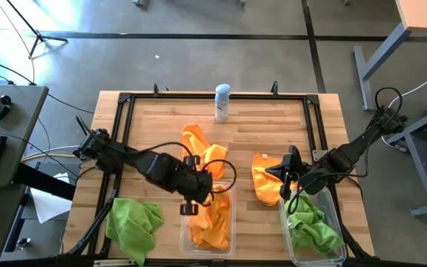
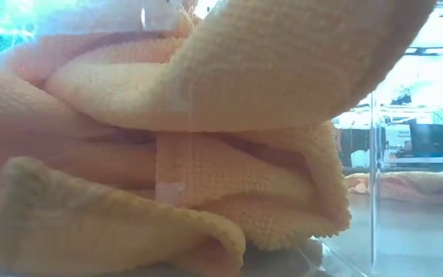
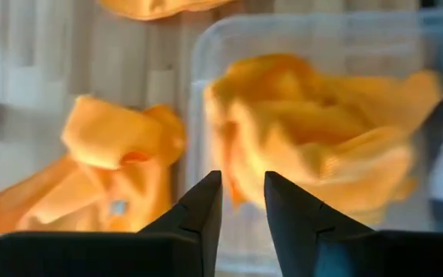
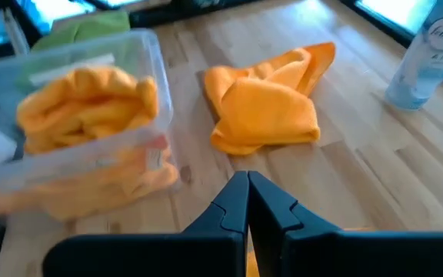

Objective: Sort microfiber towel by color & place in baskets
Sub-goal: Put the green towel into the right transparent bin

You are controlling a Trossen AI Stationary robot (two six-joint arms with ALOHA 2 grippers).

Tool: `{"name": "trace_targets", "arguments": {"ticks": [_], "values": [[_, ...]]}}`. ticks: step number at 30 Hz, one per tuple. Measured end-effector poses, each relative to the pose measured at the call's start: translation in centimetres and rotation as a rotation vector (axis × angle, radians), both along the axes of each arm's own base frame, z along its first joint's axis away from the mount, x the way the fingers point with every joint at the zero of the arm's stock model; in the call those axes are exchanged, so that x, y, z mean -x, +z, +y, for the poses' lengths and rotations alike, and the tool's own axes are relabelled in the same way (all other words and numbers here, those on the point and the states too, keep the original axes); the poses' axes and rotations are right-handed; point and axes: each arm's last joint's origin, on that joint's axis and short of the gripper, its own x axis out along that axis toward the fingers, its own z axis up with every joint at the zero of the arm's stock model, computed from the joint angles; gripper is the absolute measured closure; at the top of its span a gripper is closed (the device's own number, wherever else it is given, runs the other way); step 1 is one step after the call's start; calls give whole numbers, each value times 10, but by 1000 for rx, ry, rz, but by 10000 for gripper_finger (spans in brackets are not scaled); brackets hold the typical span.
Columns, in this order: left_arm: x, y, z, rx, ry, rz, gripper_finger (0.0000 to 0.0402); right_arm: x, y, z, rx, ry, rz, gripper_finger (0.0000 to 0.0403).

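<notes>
A clear basket (image 1: 184,236) at the near middle holds orange towels (image 1: 212,222). My left gripper (image 1: 193,202) hangs over its far left corner, open by a narrow gap and empty (image 3: 242,201). A second clear basket (image 1: 339,222) at the near right holds green towels (image 1: 313,230). My right gripper (image 1: 285,175) is shut at the right edge of a loose orange towel (image 1: 264,185). No cloth shows between its tips (image 4: 246,196). Another orange towel (image 1: 202,150) lies crumpled at mid-table. A green towel (image 1: 133,222) lies at the near left.
A white-and-blue spray can (image 1: 222,102) stands at the far middle edge, inside the black frame (image 1: 124,104) around the tabletop. The low view is filled by orange towels (image 2: 206,115) behind a clear basket wall (image 2: 373,177). Bare wood lies at the far left and far right.
</notes>
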Motion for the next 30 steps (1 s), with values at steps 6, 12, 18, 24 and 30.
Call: {"name": "trace_targets", "arguments": {"ticks": [6,12,18,24,30], "values": [[24,-6,37,-38,4,2,336,-4,6,0,-1,-66,-93,402],[70,-13,73,1,91,-90,355,-5,7,-2,-49,-151,-137,402],[118,-17,92,68,159,-145,371,-9,7,-11,-63,-210,-143,402],[147,-18,96,197,236,-147,376,-13,7,-20,-59,-258,-145,402],[159,-40,91,223,236,2,376,-16,7,-27,-53,-296,-142,402]]}}
